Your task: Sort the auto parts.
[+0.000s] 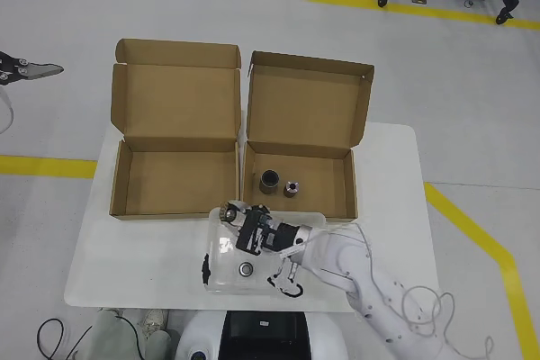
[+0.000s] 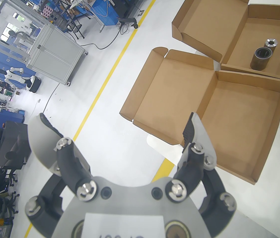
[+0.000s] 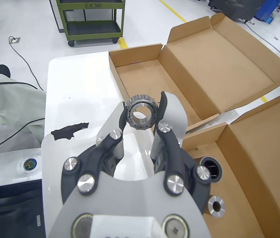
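Observation:
My right gripper (image 3: 143, 108) is shut on a ribbed metal bearing ring (image 3: 142, 115). In the top view this gripper (image 1: 231, 216) holds the ring (image 1: 226, 214) over the back edge of a clear plastic tray (image 1: 218, 274), just in front of the left cardboard box's (image 1: 175, 184) front right corner. That box is empty. The right cardboard box (image 1: 328, 193) holds a dark sleeve (image 1: 270, 181) and a small silver bushing (image 1: 292, 188). One round metal part (image 1: 247, 268) lies in the tray. My left gripper (image 2: 116, 116) hangs open and empty, off to the left of the boxes.
Both box lids stand open toward the far side of the white table (image 1: 387, 180). A black scrap lies by the tray's left edge. A green shelf cart (image 3: 90, 8) stands on the floor beyond the table. Bare table lies left and right of the tray.

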